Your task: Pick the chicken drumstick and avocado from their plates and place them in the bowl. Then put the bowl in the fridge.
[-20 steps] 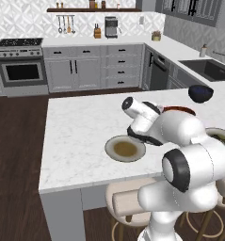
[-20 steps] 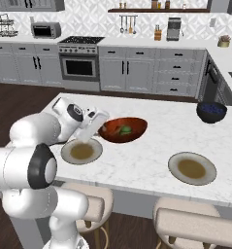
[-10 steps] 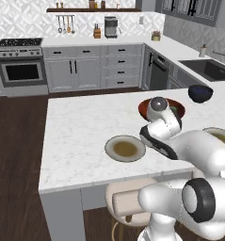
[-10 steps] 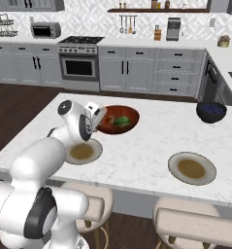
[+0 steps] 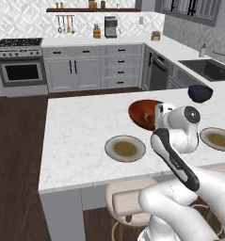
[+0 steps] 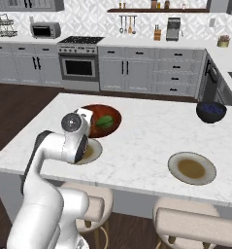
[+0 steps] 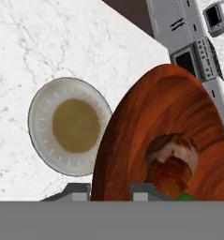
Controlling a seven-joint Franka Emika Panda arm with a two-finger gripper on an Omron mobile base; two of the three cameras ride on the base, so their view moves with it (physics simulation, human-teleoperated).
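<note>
My gripper [image 7: 112, 191] is shut on the near rim of the reddish-brown bowl [image 7: 151, 126], one fingertip [image 7: 78, 191] outside the wall and one inside. The chicken drumstick [image 7: 172, 164] lies in the bowl, with a sliver of the green avocado [image 7: 188, 198] beside it. From the right base view the avocado [image 6: 105, 121] shows in the bowl [image 6: 110, 113], behind my hand. In the left base view the bowl [image 5: 141, 112] sits partly hidden by my arm. One empty plate [image 5: 125, 148] [image 7: 69, 126] lies just in front of the bowl; the other plate [image 6: 191, 168] [image 5: 220, 139] lies to the right.
A dark blue bowl [image 5: 200, 92] [image 6: 211, 111] stands at the island's far right. Stools [image 6: 195, 226] line the island's near edge. The sink [image 5: 210, 68] is on the right counter and the stove [image 6: 81, 61] stands against the back wall.
My arm has swung right, and the bowl has shifted left with the gripper on its rim. Both plates have stayed in place.
</note>
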